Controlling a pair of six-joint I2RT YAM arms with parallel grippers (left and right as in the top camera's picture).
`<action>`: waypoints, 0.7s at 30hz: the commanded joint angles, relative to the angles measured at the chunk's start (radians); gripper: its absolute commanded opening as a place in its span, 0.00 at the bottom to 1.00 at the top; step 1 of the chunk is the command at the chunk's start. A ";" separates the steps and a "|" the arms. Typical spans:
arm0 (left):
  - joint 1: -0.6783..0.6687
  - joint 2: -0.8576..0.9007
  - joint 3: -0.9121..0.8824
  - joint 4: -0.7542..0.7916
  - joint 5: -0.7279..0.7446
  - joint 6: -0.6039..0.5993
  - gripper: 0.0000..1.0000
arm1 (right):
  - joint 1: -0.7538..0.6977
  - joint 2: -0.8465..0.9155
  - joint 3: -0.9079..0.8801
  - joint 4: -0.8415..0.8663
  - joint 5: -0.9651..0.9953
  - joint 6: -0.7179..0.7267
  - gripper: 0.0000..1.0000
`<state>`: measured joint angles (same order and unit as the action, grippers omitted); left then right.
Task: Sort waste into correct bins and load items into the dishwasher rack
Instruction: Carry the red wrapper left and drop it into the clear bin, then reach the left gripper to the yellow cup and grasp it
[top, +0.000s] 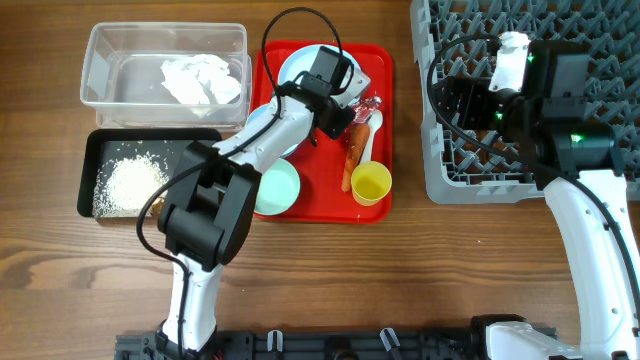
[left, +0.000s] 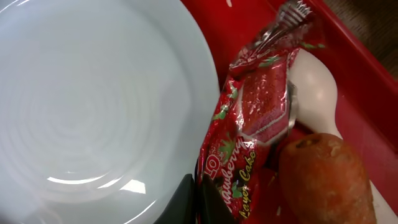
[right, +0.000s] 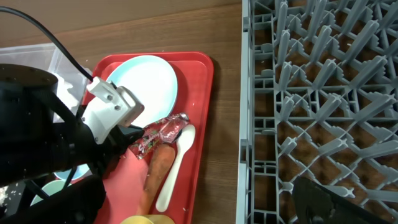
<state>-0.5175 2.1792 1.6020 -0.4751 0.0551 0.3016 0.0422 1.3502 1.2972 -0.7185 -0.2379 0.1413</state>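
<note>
My left gripper (left: 199, 200) is shut on the lower end of the red wrapper (left: 255, 118), down on the red tray beside the light-blue plate (left: 93, 93). The orange carrot (left: 329, 180) lies against the wrapper, and the white spoon (left: 317, 87) lies partly under both. In the overhead view the left gripper (top: 345, 118) sits at the tray's middle. The yellow cup (top: 371, 183) and the pale-green bowl (top: 277, 187) stand at the tray's front. My right gripper (top: 447, 100) hangs open and empty over the grey dishwasher rack (right: 311, 93).
The clear bin (top: 100, 60) at the back left holds a crumpled white napkin (top: 200, 80). In front of it, the black bin (top: 200, 140) holds white rice (top: 130, 183). The red tray (top: 320, 205) lies between the bins and the rack. The left arm crosses over the tray's left side.
</note>
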 joint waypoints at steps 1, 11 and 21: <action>0.004 -0.096 0.021 -0.002 -0.012 -0.076 0.04 | -0.004 0.002 0.020 -0.001 0.013 -0.008 1.00; 0.219 -0.354 0.028 -0.081 -0.199 -0.308 0.04 | -0.004 0.002 0.020 -0.001 0.013 -0.008 1.00; 0.467 -0.195 0.023 -0.145 -0.235 -0.427 0.15 | -0.004 0.002 0.020 -0.001 0.013 -0.008 1.00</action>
<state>-0.0818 1.9182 1.6291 -0.6144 -0.1688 -0.0677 0.0422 1.3502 1.2972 -0.7189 -0.2379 0.1413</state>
